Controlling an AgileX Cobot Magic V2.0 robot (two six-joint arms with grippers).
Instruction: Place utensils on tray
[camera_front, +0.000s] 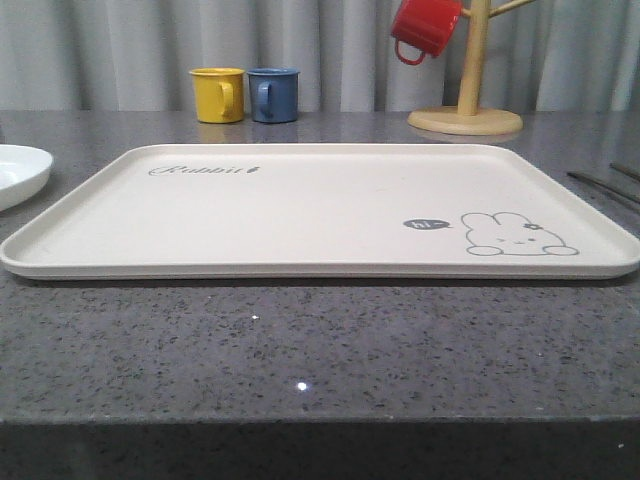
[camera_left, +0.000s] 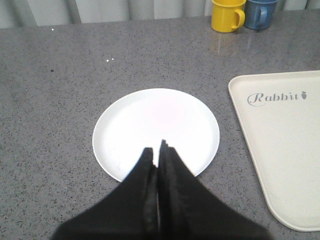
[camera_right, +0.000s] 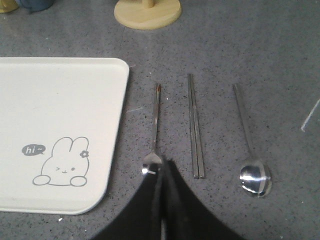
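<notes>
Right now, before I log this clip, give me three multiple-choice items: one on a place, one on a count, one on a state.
1. The fork, chopsticks and spoon lie:
A. on the tray
B. on the counter beside the tray
C. on the plate

2. Mugs in the front view:
A. one
B. two
C. three

3. The right gripper is:
A. shut, holding nothing
B. wide open
C. shut on the spoon

Key: 1 B, all three rest on grey counter next to the tray. 2 C, yellow mug, blue mug, red mug. 3 A, its jaws meet with nothing between.
</notes>
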